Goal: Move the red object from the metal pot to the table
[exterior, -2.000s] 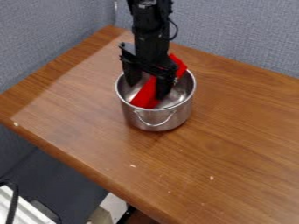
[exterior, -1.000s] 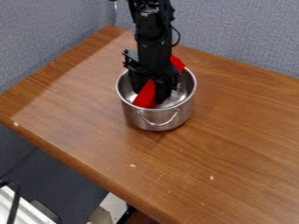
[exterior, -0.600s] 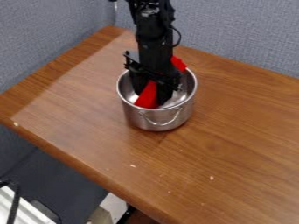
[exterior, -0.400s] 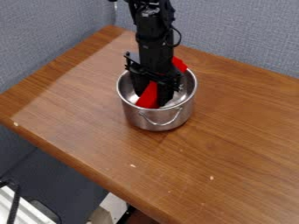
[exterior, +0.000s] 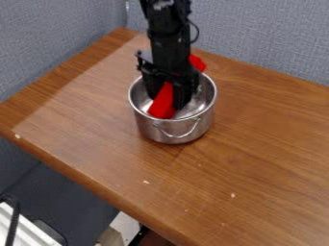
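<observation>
The metal pot (exterior: 182, 129) stands on the brown wooden table (exterior: 85, 123), toward its back. The red object (exterior: 162, 103) leans tilted inside the pot, its upper end poking over the far rim behind the arm. My gripper (exterior: 168, 89) points straight down into the pot with its black fingers closed on either side of the red object, shut on it. The arm hides the bar's middle part.
A grey-blue wall runs behind the table at the back and left. The table's front edge drops off toward the bottom left, where dark floor and a white rack show. Bare wood lies in front of and to the right of the pot.
Two seconds ago the fingers stood wider apart in the pot; they have since drawn in onto the red object. Over the last second the gripper has barely moved.
</observation>
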`<state>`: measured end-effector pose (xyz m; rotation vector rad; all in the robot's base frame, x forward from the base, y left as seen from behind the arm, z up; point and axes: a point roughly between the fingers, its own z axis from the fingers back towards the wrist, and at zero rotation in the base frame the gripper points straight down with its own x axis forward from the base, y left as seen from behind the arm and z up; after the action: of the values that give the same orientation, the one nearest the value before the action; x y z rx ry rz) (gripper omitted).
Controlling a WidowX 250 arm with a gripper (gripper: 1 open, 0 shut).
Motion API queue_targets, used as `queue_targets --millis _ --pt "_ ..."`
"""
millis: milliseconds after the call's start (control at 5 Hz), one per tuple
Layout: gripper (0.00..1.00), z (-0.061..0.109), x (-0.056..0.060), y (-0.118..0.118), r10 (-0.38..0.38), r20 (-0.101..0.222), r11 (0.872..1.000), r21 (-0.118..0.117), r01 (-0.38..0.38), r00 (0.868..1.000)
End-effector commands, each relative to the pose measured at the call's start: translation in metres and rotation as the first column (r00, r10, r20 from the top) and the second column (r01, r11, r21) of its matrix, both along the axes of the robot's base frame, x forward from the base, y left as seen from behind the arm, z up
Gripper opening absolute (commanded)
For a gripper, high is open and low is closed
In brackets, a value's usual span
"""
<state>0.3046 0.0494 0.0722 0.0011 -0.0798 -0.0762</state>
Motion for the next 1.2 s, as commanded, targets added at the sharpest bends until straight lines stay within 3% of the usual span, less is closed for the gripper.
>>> queue_targets --millis 0,400,600,1000 --pt "0.00 0.050 0.006 0.002 0.011 0.133 1.000 0.010 -0.013 0.991" --pt "0.00 0.106 -0.001 -0.013 -0.006 0.231 1.000 -0.017 0.010 0.973" --pt "0.00 0.119 -0.014 -0.031 -0.034 0.253 0.999 -0.026 0.042 0.967" --pt "0.00 0.104 -0.042 -0.105 -0.196 0.228 0.975 -0.060 0.215 0.954"
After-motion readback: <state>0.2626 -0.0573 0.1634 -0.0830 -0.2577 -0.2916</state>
